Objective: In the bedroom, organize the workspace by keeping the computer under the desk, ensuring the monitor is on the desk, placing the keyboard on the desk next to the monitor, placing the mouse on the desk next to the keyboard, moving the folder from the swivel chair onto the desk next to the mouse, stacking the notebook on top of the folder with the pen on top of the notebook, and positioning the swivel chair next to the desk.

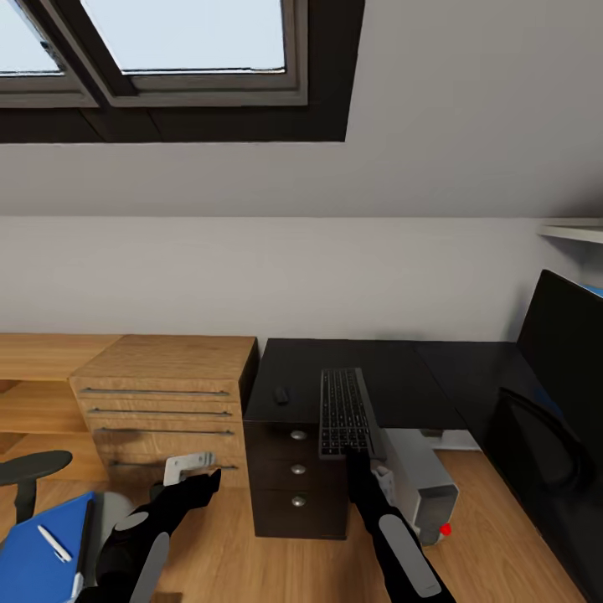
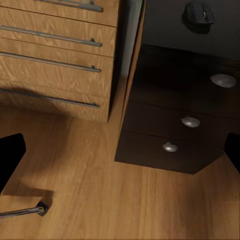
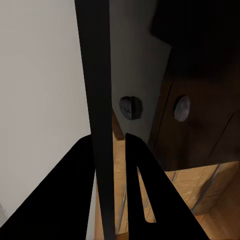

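Observation:
The dark keyboard [image 1: 343, 409] lies lengthwise over the front edge of the black desk [image 1: 394, 368]. My right gripper [image 1: 356, 452] is shut on its near end. In the right wrist view the keyboard [image 3: 97, 100] runs edge-on between the two fingers [image 3: 140, 175]. A black mouse [image 1: 281, 394] sits on the desk to the keyboard's left, and the left wrist view has the mouse [image 2: 200, 12] too. My left gripper [image 1: 205, 481] hangs open and empty over the floor, its fingers [image 2: 10, 160] spread wide. The white computer [image 1: 423, 481] stands under the desk. The black monitor [image 1: 565, 352] is at the right. A blue folder [image 1: 42, 553] with a pen [image 1: 54, 543] on it lies on the swivel chair [image 1: 33, 465].
The desk's dark drawer unit [image 1: 297, 477] with round knobs stands straight ahead. A light wooden chest of drawers [image 1: 167, 394] adjoins it on the left. Wood floor [image 2: 100, 200] lies between the chair and the drawers. A sloped wall with a window [image 1: 167, 42] rises behind.

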Controlling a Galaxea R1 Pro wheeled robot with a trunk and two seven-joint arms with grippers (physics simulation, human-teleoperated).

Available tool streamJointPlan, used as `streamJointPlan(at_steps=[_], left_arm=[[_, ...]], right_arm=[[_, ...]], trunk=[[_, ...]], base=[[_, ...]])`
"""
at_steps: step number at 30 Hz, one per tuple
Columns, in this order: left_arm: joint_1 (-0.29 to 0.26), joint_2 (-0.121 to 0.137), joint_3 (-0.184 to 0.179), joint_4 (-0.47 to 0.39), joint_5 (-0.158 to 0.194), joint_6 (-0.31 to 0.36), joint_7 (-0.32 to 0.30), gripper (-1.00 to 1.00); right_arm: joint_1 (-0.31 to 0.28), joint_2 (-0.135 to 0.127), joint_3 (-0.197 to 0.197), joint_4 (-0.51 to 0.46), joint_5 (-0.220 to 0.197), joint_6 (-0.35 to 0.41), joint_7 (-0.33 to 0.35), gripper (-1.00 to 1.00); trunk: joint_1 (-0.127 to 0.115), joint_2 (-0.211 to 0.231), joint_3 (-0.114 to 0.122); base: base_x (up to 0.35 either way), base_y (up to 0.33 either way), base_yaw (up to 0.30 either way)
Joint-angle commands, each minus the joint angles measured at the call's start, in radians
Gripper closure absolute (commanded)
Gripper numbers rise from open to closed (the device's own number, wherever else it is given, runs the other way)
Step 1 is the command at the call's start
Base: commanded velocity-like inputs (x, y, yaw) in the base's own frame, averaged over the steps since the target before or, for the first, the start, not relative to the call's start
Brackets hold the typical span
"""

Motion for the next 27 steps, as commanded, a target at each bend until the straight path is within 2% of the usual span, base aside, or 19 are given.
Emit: streamJointPlan(at_steps=[1, 14, 22, 27], left_arm=[[-0.001, 0.0, -0.001, -0.001, 0.011, 0.004, 0.009, -1.0], [-0.001, 0.0, -0.001, -0.001, 0.01, 0.003, 0.011, -1.0], [-0.001, -0.004, -0.001, -0.011, 0.011, 0.001, 0.015, -1.0], [-0.001, -0.004, -0.002, -0.013, 0.012, -0.001, 0.015, -1.0]], right_arm=[[-0.001, 0.0, 0.001, 0.0, -0.013, -0.002, 0.002, 1.0], [-0.001, -0.003, 0.002, 0.0, -0.013, -0.001, 0.001, 1.0], [-0.001, -0.003, 0.003, 0.0, -0.013, 0.001, 0.001, 1.0], [-0.001, -0.003, 0.003, 0.0, -0.014, 0.002, 0.002, 1.0]], trunk=[[0.001, -0.001, -0.001], [0.001, -0.001, -0.001], [0.001, -0.001, -0.001], [0.02, -0.036, -0.017]], base=[[0.326, 0.07, 0.0], [0.316, 0.016, 0.0], [0.055, 0.007, 0.0], [0.002, 0.0, 0.0]])
